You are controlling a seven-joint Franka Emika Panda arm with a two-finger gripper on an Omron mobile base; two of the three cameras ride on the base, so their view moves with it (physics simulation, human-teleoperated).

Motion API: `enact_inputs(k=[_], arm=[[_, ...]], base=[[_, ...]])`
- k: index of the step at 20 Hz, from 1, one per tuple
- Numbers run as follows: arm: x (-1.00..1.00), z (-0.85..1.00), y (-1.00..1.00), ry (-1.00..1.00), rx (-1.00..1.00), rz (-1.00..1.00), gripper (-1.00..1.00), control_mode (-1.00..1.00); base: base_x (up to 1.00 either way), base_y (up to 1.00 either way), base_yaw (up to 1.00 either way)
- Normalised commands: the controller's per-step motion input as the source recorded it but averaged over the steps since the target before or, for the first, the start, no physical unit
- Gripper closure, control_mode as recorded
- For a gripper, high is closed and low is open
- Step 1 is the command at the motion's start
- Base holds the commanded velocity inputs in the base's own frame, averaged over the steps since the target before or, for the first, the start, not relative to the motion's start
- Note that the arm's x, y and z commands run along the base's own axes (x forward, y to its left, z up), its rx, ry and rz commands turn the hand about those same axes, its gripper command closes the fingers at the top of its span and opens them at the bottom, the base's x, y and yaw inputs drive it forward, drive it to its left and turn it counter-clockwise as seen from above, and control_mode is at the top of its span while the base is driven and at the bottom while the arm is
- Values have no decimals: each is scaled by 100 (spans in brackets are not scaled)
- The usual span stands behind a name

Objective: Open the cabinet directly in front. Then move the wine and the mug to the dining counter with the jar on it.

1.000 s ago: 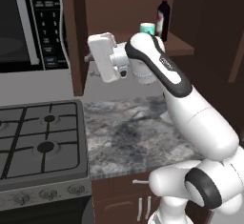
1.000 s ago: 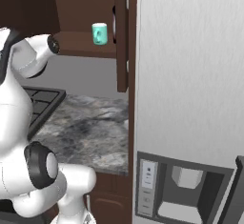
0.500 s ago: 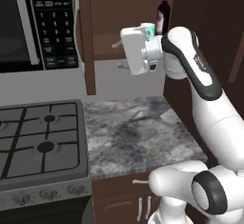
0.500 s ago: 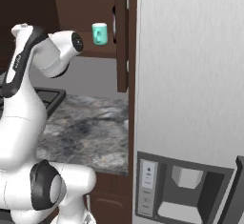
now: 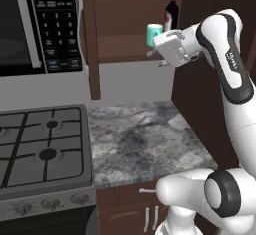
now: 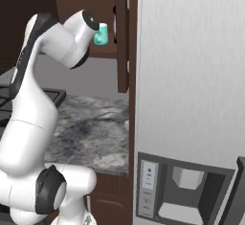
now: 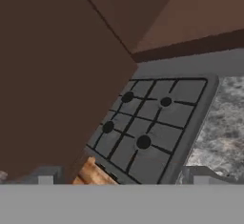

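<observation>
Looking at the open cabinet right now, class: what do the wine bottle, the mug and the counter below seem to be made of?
Wine bottle: dark glossy glass, probably; red cap.
Mug: teal, smooth, likely glazed ceramic.
Counter: grey mottled veining, stone-like, polished.
Cabinet: brown, wood-toned, matte.

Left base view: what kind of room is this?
A home kitchen, rendered. A gas stove sits beside a grey marbled counter, a microwave hangs above the stove, and a fridge with a dispenser stands to the right.
</observation>
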Motion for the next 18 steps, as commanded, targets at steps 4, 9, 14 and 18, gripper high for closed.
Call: enact_inputs(k=[4, 9, 14, 18], arm=[[-10, 0, -60, -41, -50, 6, -100, -100], [8, -2, -23, -18, -37, -2, -100, -100], [8, 0, 3, 3, -3, -9, -100, -100], [3, 0, -11, -6, 0, -29, -100, -100]], base=[[0, 0, 0], [0, 0, 0], [0, 0, 0], [0, 0, 0]])
